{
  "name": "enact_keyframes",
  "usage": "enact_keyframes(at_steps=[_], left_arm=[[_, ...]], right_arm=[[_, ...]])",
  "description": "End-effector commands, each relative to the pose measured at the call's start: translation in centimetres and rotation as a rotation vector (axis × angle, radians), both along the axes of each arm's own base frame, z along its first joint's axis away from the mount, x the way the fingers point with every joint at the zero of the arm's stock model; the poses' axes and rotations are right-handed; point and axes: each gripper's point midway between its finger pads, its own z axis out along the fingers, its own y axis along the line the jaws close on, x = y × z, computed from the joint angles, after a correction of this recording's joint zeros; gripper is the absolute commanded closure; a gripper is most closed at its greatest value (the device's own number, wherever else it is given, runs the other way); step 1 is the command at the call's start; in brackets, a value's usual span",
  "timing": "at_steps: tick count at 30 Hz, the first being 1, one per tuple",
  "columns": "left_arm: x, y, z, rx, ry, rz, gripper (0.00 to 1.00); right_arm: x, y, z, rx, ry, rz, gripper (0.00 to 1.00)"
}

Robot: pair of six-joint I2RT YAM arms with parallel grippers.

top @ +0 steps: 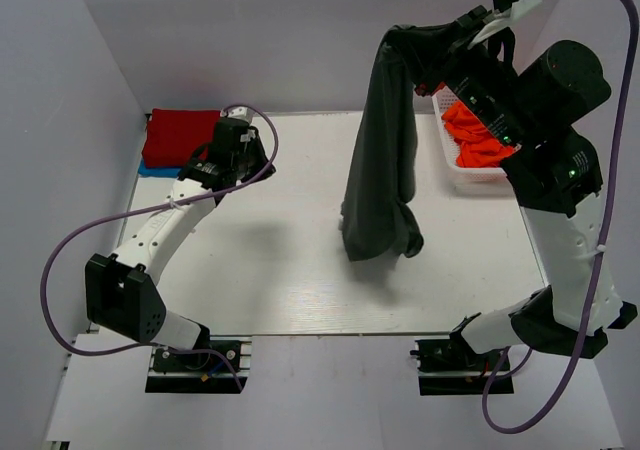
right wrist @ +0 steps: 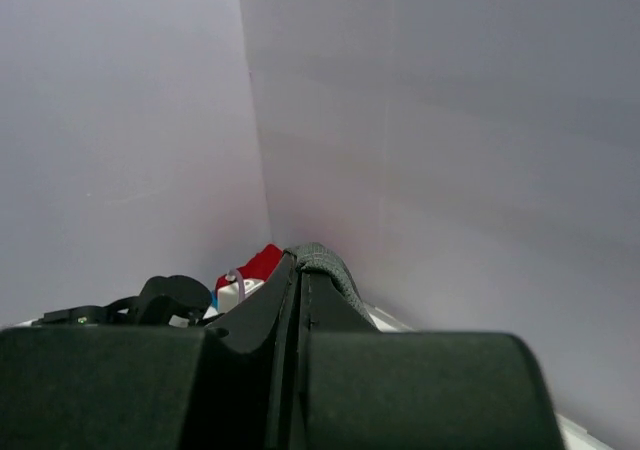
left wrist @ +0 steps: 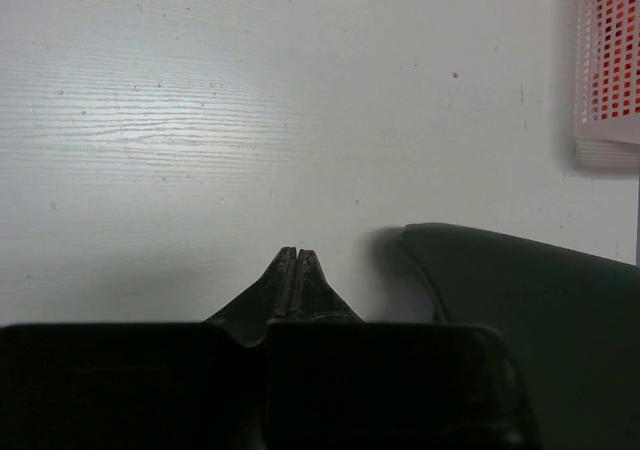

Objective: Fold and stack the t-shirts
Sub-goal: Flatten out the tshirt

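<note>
My right gripper (top: 405,38) is raised high over the far right of the table, shut on the dark charcoal-grey t-shirt (top: 380,160). The shirt hangs down in a long drape with its lower end just above the table. Its hem shows over my right fingertips in the right wrist view (right wrist: 325,265), and its lower end shows in the left wrist view (left wrist: 540,320). A folded red t-shirt (top: 180,136) lies on a blue one (top: 150,170) at the far left corner. Orange t-shirts (top: 478,135) fill the basket. My left gripper (left wrist: 297,255) is shut and empty, raised near the red shirt.
A white lattice basket (top: 468,178) stands at the far right edge of the table (top: 270,280), also seen in the left wrist view (left wrist: 608,70). Grey walls enclose the back and sides. Purple cables loop off both arms.
</note>
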Motion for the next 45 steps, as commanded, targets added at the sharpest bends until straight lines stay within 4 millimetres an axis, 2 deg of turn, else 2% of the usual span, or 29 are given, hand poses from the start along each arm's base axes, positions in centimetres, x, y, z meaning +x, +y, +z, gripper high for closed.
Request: enact_keyframes(at_steps=[1, 2, 4, 5, 6, 7, 8, 9, 10, 11, 13, 14, 16, 17, 19, 20, 22, 25, 27, 28, 30, 31, 33, 34, 35, 36, 38, 43, 45], left_arm=[[-0.9, 1.0, 1.1, 0.009, -0.023, 0.019, 1.00], [-1.3, 1.1, 0.9, 0.013, -0.014, 0.019, 1.00], [-1.4, 1.4, 0.6, 0.031, -0.008, 0.022, 1.00], [-1.3, 1.6, 0.6, 0.038, -0.011, 0.032, 1.00], [-1.7, 1.8, 0.2, 0.055, 0.009, 0.025, 1.00], [-1.9, 2.1, -0.1, 0.066, 0.020, 0.032, 0.94], [-2.0, 2.3, -0.3, 0.076, 0.029, 0.039, 0.87], [-2.2, 2.4, -0.5, 0.090, 0.034, 0.030, 0.80], [-2.4, 2.5, -0.8, 0.102, 0.045, 0.024, 0.67], [-2.6, 2.3, -0.8, 0.109, 0.043, 0.009, 0.61], [-2.9, 1.9, -1.3, 0.111, 0.063, -0.022, 0.49], [-3.3, 1.5, -2.2, 0.110, 0.088, -0.058, 0.35], [-4.0, 0.8, -3.1, 0.117, 0.116, -0.113, 0.17], [-4.6, 0.2, -3.7, 0.106, 0.143, -0.159, 0.03], [-5.6, -0.8, -4.3, 0.083, 0.178, -0.222, 0.00], [-6.5, -1.4, -4.9, 0.084, 0.198, -0.261, 0.00], [-8.1, -2.8, -5.7, 0.068, 0.230, -0.327, 0.00], [-10.6, -4.7, -7.2, 0.061, 0.282, -0.403, 0.00], [-12.5, -5.4, -8.3, 0.060, 0.337, -0.431, 0.00], [-14.1, -6.4, -9.0, 0.064, 0.373, -0.469, 0.00], [-16.7, -8.3, -10.1, 0.057, 0.419, -0.532, 0.00], [-17.4, -9.1, -10.7, 0.060, 0.434, -0.550, 0.01], [-18.2, -10.6, -12.0, 0.087, 0.443, -0.563, 0.07], [-19.9, -11.7, -12.8, 0.115, 0.463, -0.608, 0.09], [-19.9, -12.8, -12.6, 0.128, 0.448, -0.629, 0.09], [-20.2, -13.5, -14.2, 0.171, 0.474, -0.639, 0.10], [-21.1, -15.3, -14.5, 0.211, 0.471, -0.680, 0.10], [-21.1, -15.0, -17.1, 0.341, 0.500, -0.651, 0.11], [-20.8, -14.9, -18.4, 0.381, 0.507, -0.613, 0.16]], right_arm=[[-1.3, -1.1, 3.5, 0.081, -0.114, -0.007, 1.00], [-0.4, -0.8, 2.1, 0.060, -0.076, -0.023, 1.00], [1.5, -2.1, 0.8, 0.071, -0.019, -0.138, 1.00], [3.3, -1.3, -2.4, 0.020, 0.049, -0.169, 1.00], [4.6, -2.2, -3.8, 0.012, 0.092, -0.248, 1.00], [5.3, -3.8, -4.6, 0.026, 0.124, -0.344, 1.00], [7.4, -3.8, -9.6, -0.044, 0.215, -0.427, 1.00], [8.2, -4.3, -11.4, -0.057, 0.254, -0.475, 1.00], [8.7, -4.8, -13.0, -0.067, 0.287, -0.519, 1.00], [10.2, -5.4, -18.5, -0.138, 0.382, -0.613, 1.00], [11.2, -6.4, -22.8, -0.192, 0.467, -0.689, 1.00], [12.5, -6.6, -28.9, -0.273, 0.568, -0.732, 1.00], [13.1, -6.6, -32.4, -0.315, 0.633, -0.736, 1.00], [13.8, -6.8, -37.4, -0.358, 0.740, -0.761, 1.00], [14.0, -7.2, -41.0, -0.373, 0.838, -0.751, 1.00], [14.7, -7.7, -44.3, -0.402, 0.913, -0.772, 1.00], [15.0, -8.4, -46.4, -0.396, 0.980, -0.786, 1.00], [14.3, -9.2, -51.0, -0.442, 1.097, -0.804, 1.00], [14.2, -10.1, -52.2, -0.423, 1.143, -0.823, 1.00], [13.6, -10.6, -53.1, -0.422, 1.168, -0.827, 1.00], [13.3, -11.3, -53.4, -0.386, 1.191, -0.840, 1.00], [12.5, -11.5, -54.4, -0.394, 1.216, -0.832, 1.00], [12.4, -12.2, -54.5, -0.364, 1.227, -0.845, 1.00], [11.5, -12.3, -55.3, -0.367, 1.255, -0.833, 1.00], [11.4, -12.5, -55.2, -0.353, 1.257, -0.835, 1.00], [11.4, -12.9, -55.3, -0.341, 1.264, -0.843, 1.00], [10.6, -13.0, -55.7, -0.326, 1.287, -0.828, 1.00], [9.7, -14.2, -55.3, -0.293, 1.292, -0.836, 1.00], [9.2, -14.5, -55.5, -0.292, 1.300, -0.837, 1.00]])
